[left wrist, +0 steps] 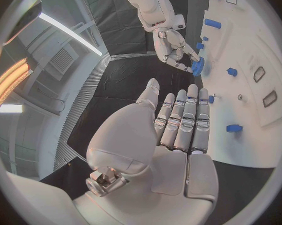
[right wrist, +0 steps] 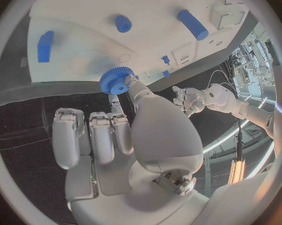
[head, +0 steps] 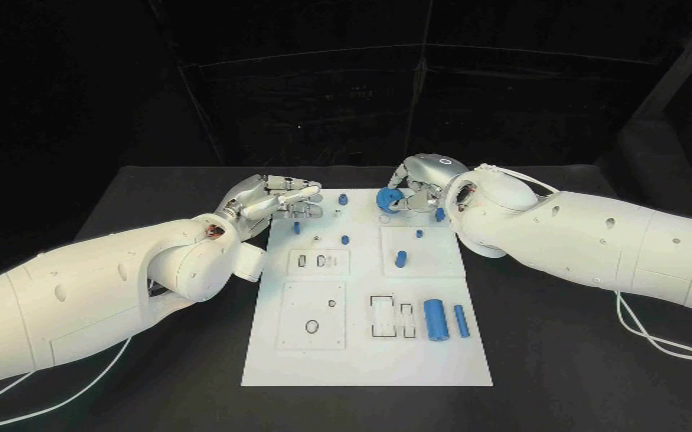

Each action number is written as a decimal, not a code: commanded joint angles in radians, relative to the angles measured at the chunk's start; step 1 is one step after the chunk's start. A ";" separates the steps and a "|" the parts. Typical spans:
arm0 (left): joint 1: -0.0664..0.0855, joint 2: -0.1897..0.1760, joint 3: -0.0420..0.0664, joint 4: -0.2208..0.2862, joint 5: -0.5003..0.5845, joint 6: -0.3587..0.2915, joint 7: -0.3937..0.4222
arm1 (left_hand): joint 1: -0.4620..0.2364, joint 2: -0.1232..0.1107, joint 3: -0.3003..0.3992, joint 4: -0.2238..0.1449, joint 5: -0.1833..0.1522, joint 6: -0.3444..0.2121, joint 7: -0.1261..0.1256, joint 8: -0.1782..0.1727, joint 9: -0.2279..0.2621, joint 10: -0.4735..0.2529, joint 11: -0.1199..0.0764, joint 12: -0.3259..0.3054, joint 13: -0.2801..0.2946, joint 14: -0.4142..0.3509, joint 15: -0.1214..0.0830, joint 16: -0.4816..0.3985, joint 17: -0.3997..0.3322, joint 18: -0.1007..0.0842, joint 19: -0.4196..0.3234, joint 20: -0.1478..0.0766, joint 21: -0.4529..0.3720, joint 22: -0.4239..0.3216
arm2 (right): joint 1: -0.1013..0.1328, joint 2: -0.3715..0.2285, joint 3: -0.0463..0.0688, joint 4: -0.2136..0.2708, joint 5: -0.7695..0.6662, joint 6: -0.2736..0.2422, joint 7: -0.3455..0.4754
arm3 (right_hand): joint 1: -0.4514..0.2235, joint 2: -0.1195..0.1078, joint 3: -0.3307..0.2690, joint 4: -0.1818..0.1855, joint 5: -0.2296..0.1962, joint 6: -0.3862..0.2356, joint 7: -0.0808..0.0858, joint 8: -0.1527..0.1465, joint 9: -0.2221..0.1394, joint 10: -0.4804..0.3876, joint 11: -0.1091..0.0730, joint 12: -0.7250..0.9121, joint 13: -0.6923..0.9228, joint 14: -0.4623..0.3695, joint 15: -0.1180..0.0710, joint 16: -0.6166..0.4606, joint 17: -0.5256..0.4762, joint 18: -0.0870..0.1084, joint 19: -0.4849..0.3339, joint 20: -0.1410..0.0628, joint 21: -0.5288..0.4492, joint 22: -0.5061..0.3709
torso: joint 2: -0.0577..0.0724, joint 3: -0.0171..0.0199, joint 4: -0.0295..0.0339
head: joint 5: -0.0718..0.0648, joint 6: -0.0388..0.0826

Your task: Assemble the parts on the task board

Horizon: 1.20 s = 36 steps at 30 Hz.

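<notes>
Head view: right hand (head: 415, 184) pinched a blue gear (head: 389, 199) above the white board's (head: 368, 352) far edge; left hand (head: 274, 195) beside its far left corner. Left wrist view: fingers straight, holding nothing. Right wrist view: gear at fingertips.

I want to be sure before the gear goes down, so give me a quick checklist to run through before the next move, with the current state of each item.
1. Blue gear held by the right robot hand: ok, pinched at the fingertips.
2. Gear over the task board: ok, it hovers at the board's far edge.
3. Left robot hand out of the gear's way: ok, it holds nothing and sits at the board's far left corner.
4. Gear's seat on the board free: ok, the pegs left of the gear are bare.
5. Gear level to the board: not yet, it is tilted.
6. Two blue cylinders undisturbed: ok, lying side by side near the right edge.
</notes>
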 commanded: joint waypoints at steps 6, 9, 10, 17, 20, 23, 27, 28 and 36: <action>0.006 -0.031 0.001 0.016 0.001 -0.004 0.020 | 0.005 0.008 0.002 -0.007 -0.002 -0.007 0.040 -0.004 0.000 -0.002 0.008 -0.005 0.000 0.001 0.008 -0.007 0.001 0.005 0.005 0.000 -0.004 -0.002 | 0.003 0.024 0.001 0.029 -0.034 -0.034 -0.023 | -0.014 -0.002 0.005 0.002 0.005 0.005 0.002 0.000 0.000 0.094 0.005 -0.002 0.245 0.104 0.003 0.003 0.263 -0.011 0.041 0.004 0.002 0.125 | 0.001 0.0010 -0.0016 | 0.011 0.003; 0.011 -0.047 0.001 0.021 0.001 -0.006 0.027 | 0.005 0.008 0.002 -0.007 -0.002 -0.007 0.040 -0.004 0.000 -0.002 0.008 -0.005 0.000 0.001 0.008 -0.007 0.001 0.005 0.005 0.000 -0.004 -0.002 | 0.003 0.041 0.001 0.027 -0.041 -0.025 -0.024 | -0.015 -0.003 0.006 0.003 0.004 0.005 0.002 -0.001 -0.001 0.094 0.005 -0.002 0.245 0.104 0.003 0.003 0.263 -0.011 0.041 0.004 0.002 0.124 | 0.002 0.0008 -0.0016 | 0.014 0.003; 0.013 -0.054 0.001 0.024 0.001 -0.007 0.029 | 0.005 0.007 0.002 -0.007 -0.002 -0.008 0.040 -0.004 0.000 -0.002 0.008 -0.006 0.000 0.001 0.008 -0.007 0.001 0.005 0.005 0.000 -0.004 -0.002 | 0.003 0.048 0.001 0.026 -0.045 -0.022 -0.025 | -0.015 -0.003 0.006 0.003 0.004 0.005 0.002 -0.001 -0.001 0.094 0.005 -0.002 0.245 0.104 0.003 0.003 0.263 -0.011 0.041 0.004 0.002 0.124 | 0.002 0.0010 -0.0006 | 0.014 0.002; 0.018 -0.079 0.001 0.038 0.001 -0.006 0.039 | 0.006 0.007 0.002 -0.007 -0.002 -0.008 0.040 -0.004 0.000 -0.002 0.008 -0.006 0.000 0.001 0.008 -0.007 0.001 0.005 0.005 0.000 -0.004 -0.002 | 0.003 0.099 0.001 0.003 -0.062 0.000 -0.028 | -0.015 -0.003 0.006 0.003 0.004 0.005 0.002 -0.001 -0.001 0.094 0.005 -0.002 0.245 0.104 0.003 0.003 0.263 -0.011 0.041 0.004 0.002 0.124 | 0.002 0.0008 0.0015 | 0.019 0.001; 0.019 -0.082 0.001 0.040 0.001 -0.003 0.044 | 0.006 0.007 0.002 -0.007 -0.002 -0.008 0.040 -0.004 0.000 -0.002 0.008 -0.006 0.000 0.001 0.008 -0.007 0.001 0.005 0.005 0.000 -0.004 -0.002 | 0.003 0.126 0.001 -0.017 -0.069 0.009 -0.033 | -0.017 -0.003 0.006 0.003 0.003 0.005 0.002 -0.001 -0.001 0.094 0.005 -0.002 0.245 0.104 0.003 0.003 0.263 -0.010 0.041 0.004 0.001 0.123 | 0.003 0.0001 0.0015 | 0.021 0.002; 0.021 -0.083 0.001 0.039 0.001 -0.002 0.050 | 0.006 0.006 0.001 -0.008 -0.002 -0.008 0.041 -0.005 0.000 -0.002 0.008 -0.006 0.000 0.001 0.008 -0.008 0.001 0.005 0.004 0.000 -0.005 -0.002 | 0.003 0.149 0.001 -0.035 -0.082 0.016 -0.046 | -0.020 -0.005 0.006 0.004 0.002 0.004 0.003 -0.003 -0.001 0.094 0.006 -0.002 0.245 0.104 0.003 0.003 0.263 -0.010 0.040 0.005 0.001 0.122 | 0.002 0.0021 -0.0002 | 0.025 0.001; 0.022 -0.087 0.001 0.034 0.001 -0.004 0.057 | 0.006 0.006 0.001 -0.008 -0.002 -0.008 0.041 -0.005 0.000 -0.002 0.008 -0.006 0.000 0.001 0.008 -0.008 0.001 0.005 0.004 0.000 -0.005 -0.002 | 0.003 0.181 0.001 -0.062 -0.096 0.026 -0.063 | -0.020 -0.006 0.008 0.003 0.003 0.004 0.003 -0.003 -0.001 0.093 0.005 -0.003 0.244 0.104 0.004 0.003 0.263 -0.010 0.040 0.005 0.001 0.121 | 0.002 0.0024 -0.0030 | 0.028 0.003; 0.023 -0.088 0.001 0.033 0.001 -0.004 0.057 | 0.006 0.006 0.001 -0.008 -0.002 -0.008 0.041 -0.005 0.000 -0.002 0.008 -0.006 0.000 0.001 0.008 -0.008 0.001 0.005 0.004 0.000 -0.005 -0.002 | 0.003 0.185 0.001 -0.065 -0.097 0.028 -0.064 | -0.020 -0.006 0.008 0.003 0.004 0.004 0.003 -0.003 -0.001 0.093 0.005 -0.003 0.244 0.104 0.004 0.003 0.263 -0.010 0.040 0.005 0.001 0.122 | 0.002 0.0020 -0.0023 | 0.028 0.002; 0.026 -0.091 0.001 0.031 0.001 -0.007 0.060 | 0.006 0.006 0.001 -0.009 -0.002 -0.008 0.041 -0.005 0.000 -0.002 0.008 -0.006 0.000 0.001 0.008 -0.008 0.001 0.005 0.005 0.000 -0.005 -0.002 | 0.003 0.221 0.001 -0.100 -0.115 0.053 -0.072 | -0.019 -0.006 0.009 0.002 0.004 0.004 0.003 -0.004 -0.001 0.092 0.005 -0.004 0.243 0.104 0.004 0.003 0.263 -0.010 0.039 0.005 0.000 0.120 | 0.002 0.0024 -0.0006 | 0.032 -0.006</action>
